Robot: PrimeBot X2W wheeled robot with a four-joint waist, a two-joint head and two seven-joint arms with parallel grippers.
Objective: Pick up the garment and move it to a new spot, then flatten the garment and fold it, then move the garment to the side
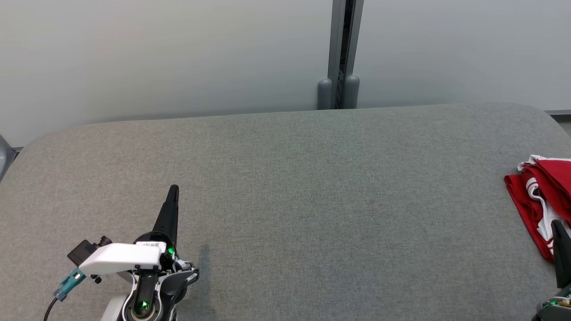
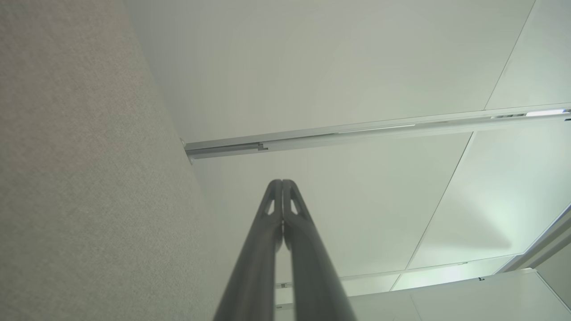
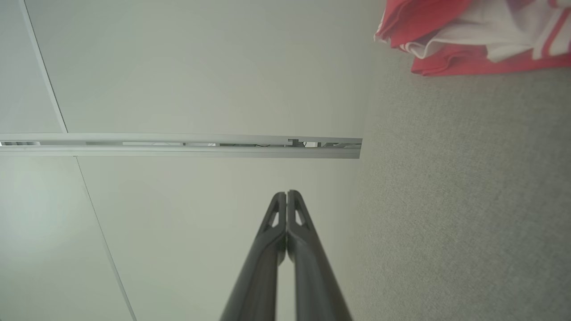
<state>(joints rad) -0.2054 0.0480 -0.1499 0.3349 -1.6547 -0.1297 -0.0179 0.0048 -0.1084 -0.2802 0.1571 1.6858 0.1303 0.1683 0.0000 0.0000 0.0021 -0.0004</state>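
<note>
The big grey table [image 1: 285, 187] takes up most of my head view. The red and white garment [image 1: 539, 196] lies in a bunched heap far over on my robot's right side. Part of it runs off the picture, so I cannot see its whole shape. That worries me. I think it sits close to the table's side, and a wrong push could slide it off.

The right end effector [image 1: 558, 225] is near the heap, with both fingers pressed together and nothing in them. If I go down like that, it will only poke the cloth, so it must open first. It could also pinch just one layer, and then the rest would drag behind.

The left end effector [image 1: 174, 191] is clenched and empty too. It is well apart from the cloth, so it has a long reach to help.
</note>
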